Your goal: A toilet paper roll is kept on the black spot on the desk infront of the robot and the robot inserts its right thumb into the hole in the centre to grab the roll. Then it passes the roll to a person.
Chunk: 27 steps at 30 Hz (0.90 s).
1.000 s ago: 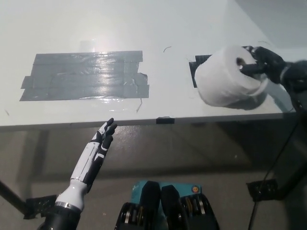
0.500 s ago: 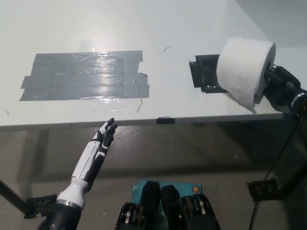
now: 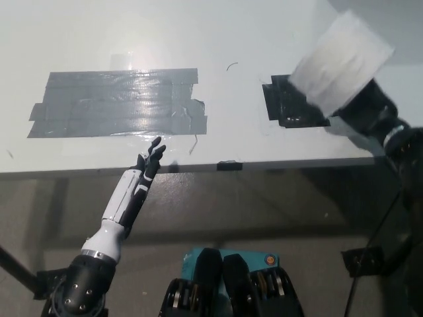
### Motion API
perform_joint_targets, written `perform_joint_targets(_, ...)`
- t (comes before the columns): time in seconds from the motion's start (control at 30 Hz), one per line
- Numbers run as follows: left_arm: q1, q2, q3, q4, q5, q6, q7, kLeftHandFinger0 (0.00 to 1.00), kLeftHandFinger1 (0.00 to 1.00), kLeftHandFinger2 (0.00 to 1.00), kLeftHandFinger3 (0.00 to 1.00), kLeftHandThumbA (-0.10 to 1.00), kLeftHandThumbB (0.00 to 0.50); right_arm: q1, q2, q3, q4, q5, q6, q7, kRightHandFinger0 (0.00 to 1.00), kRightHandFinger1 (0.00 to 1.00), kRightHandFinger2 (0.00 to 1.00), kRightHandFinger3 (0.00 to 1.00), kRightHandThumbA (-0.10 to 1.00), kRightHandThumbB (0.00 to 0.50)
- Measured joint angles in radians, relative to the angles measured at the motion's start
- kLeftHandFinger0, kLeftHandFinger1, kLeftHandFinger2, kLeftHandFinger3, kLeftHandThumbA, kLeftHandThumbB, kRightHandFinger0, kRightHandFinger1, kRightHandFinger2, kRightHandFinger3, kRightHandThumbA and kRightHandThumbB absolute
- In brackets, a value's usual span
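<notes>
Right hand [image 3: 365, 109], black, grasps the toilet paper roll [image 3: 340, 61] and holds it raised above the counter's [image 3: 198, 33] right edge, clear of the surface. The roll is blurred and tilted; its centre hole is not visible. Just left of the roll and below it, the black spot [image 3: 287, 104] lies bare near the counter's front right corner. A large grey tape patch [image 3: 119, 102] covers the counter's left part. Left hand [image 3: 147, 166], white, hovers open at the counter's front edge, fingers apart.
</notes>
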Motion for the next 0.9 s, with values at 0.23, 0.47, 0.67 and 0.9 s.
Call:
perform_joint_targets(0.23, 0.0, 0.0, -0.001, 0.006, 0.0, 0.0, 0.0, 1.0, 1.0, 1.0, 1.0, 1.0, 0.054, 0.022, 0.061, 0.082, -0.198, 0.128, 0.055, -0.054, 0.0, 0.4, 0.76, 1.0, -0.1, 0.099)
perform_joint_targets(0.47, 0.003, -0.001, -0.002, 0.006, 0.0, 0.001, 0.0, 1.0, 1.0, 1.0, 1.0, 1.0, 0.044, 0.069, 0.08, 0.172, -0.285, 0.235, 0.079, -0.119, 0.0, 0.38, 0.72, 1.0, -0.1, 0.081)
perform_joint_targets(0.67, 0.011, -0.001, -0.002, 0.006, -0.001, 0.0, 0.0, 1.0, 1.0, 1.0, 1.0, 1.0, 0.037, 0.093, 0.074, 0.253, -0.334, 0.34, 0.093, -0.176, 0.0, 0.38, 0.73, 1.0, -0.1, 0.081)
perform_joint_targets(0.9, 0.028, -0.003, -0.003, 0.005, -0.002, -0.002, 0.0, 1.0, 1.0, 1.0, 1.0, 1.0, 0.04, 0.103, 0.063, 0.327, -0.383, 0.424, 0.098, -0.234, 0.0, 0.34, 0.68, 1.0, -0.1, 0.094)
